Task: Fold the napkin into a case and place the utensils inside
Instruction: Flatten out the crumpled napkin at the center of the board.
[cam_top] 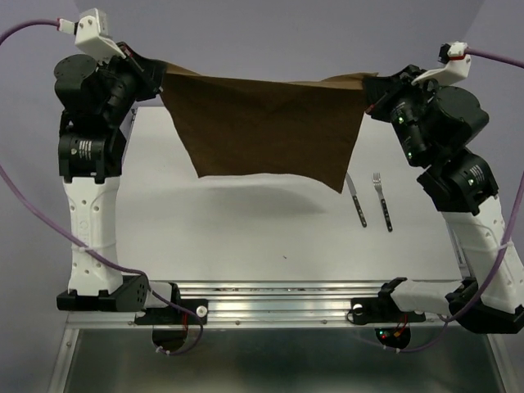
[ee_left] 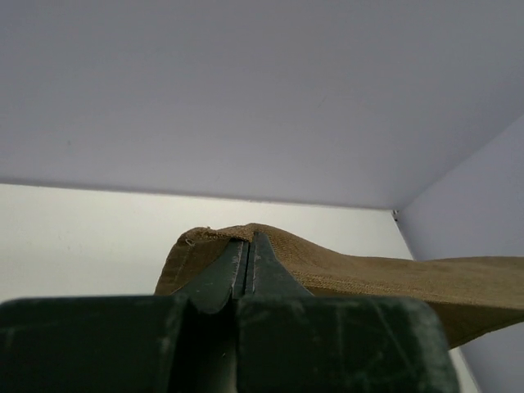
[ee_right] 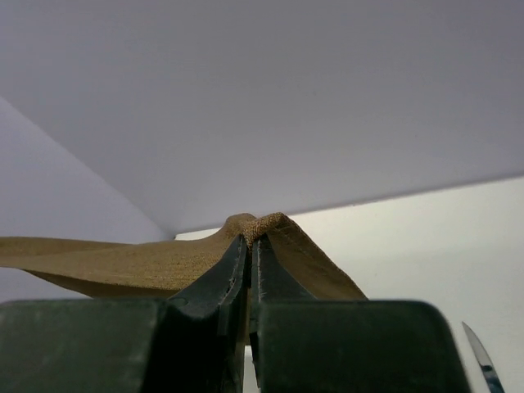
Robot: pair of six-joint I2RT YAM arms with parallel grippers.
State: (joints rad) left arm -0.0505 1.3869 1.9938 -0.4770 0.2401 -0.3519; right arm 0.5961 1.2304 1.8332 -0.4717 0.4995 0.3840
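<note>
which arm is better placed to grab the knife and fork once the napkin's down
Right, probably. The knife and fork lie on its side, near the right gripper; the left gripper is across the napkin. Both pinch its corners.

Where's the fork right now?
Top view: the fork lies on the right side of the table, right of the knife, near the lower right corner of the hanging napkin.

L arm [cam_top: 90, 205], R arm [cam_top: 475, 221]: white lower links, black joints up top. Purple cables [cam_top: 495, 56] off white wrist cams [cam_top: 97, 33]. Green LEDs [cam_top: 400, 119] on R. Dark-green jaws.
</note>
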